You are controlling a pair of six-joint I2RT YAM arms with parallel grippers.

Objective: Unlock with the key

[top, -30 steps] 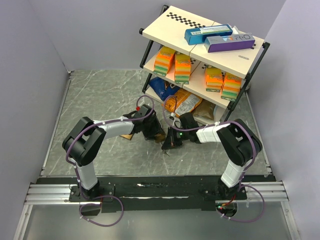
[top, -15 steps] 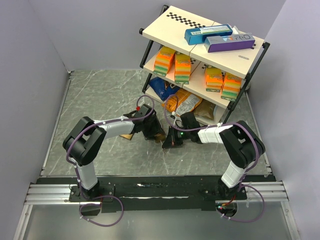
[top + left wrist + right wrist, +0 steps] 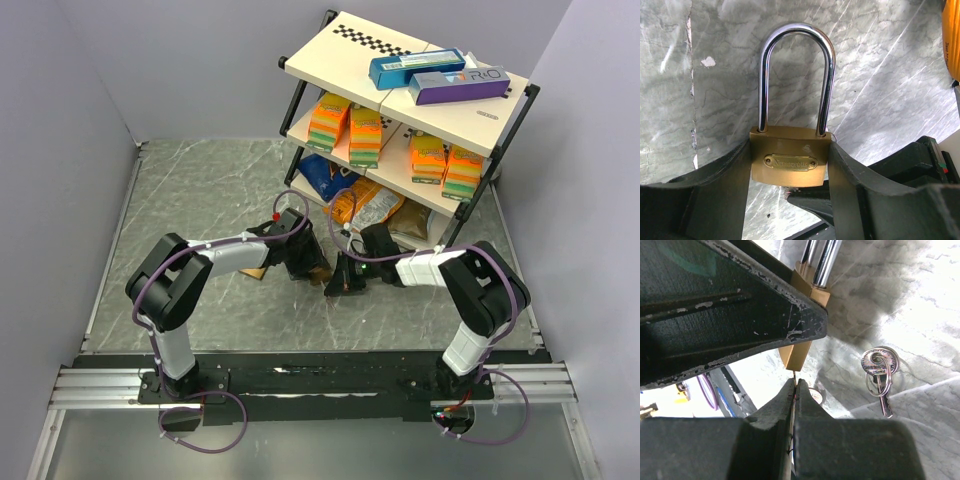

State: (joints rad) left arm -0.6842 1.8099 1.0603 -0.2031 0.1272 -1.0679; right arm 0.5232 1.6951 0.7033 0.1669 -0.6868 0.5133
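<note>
My left gripper (image 3: 789,150) is shut on a brass padlock (image 3: 790,162) and holds it by its sides, the silver shackle (image 3: 795,30) closed and pointing away. My right gripper (image 3: 795,385) is shut on the key (image 3: 795,377), a thin dark blade pinched edge-on between the pads. The key's tip touches the bottom face of the padlock (image 3: 796,356). In the left wrist view the right gripper's fingertips (image 3: 810,200) sit just under the padlock. In the top view the two grippers meet at mid-table, left (image 3: 305,265) and right (image 3: 338,282).
A ring with spare silver keys (image 3: 880,367) lies on the marble table beside the padlock. A tan object (image 3: 255,272) lies under the left arm. A shelf rack (image 3: 400,120) with boxes and snack bags stands just behind the grippers at the back right.
My right gripper has edged slightly up and toward the padlock with the key. The left gripper has held still.
</note>
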